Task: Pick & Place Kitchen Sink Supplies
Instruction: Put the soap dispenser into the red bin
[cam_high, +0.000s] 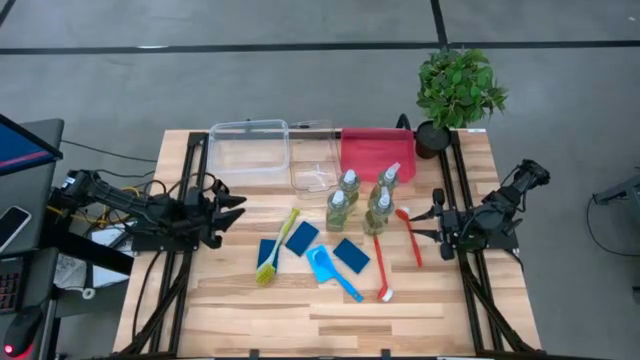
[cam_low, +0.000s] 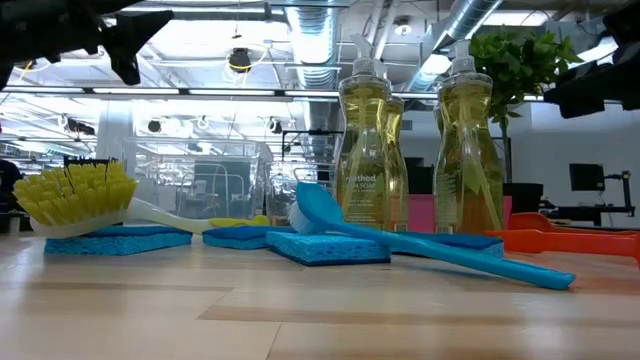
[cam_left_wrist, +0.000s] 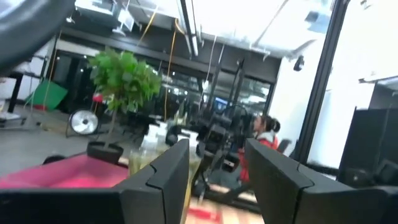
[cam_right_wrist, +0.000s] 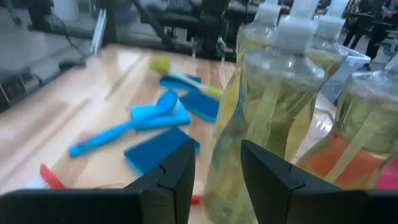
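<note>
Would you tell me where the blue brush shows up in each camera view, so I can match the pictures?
High: blue brush, centre, head resting on a blue sponge.
Low, centre foreground, handle running right.
Left wrist: not in view.
Right wrist, left of centre.
Shared landmark: the soap bottles.

You are looking at a light wooden table (cam_high: 250, 300) standing on a grey floor (cam_high: 300, 80) crossed by dark lines. Beyond it, the room has an open ceiling with silver ducts (cam_low: 320, 30) and bright lamps, and glass partitions further back. A potted plant (cam_high: 458, 90) sits at the table's far corner, and a person in red (cam_left_wrist: 264, 134) sits deep in the room.
</note>
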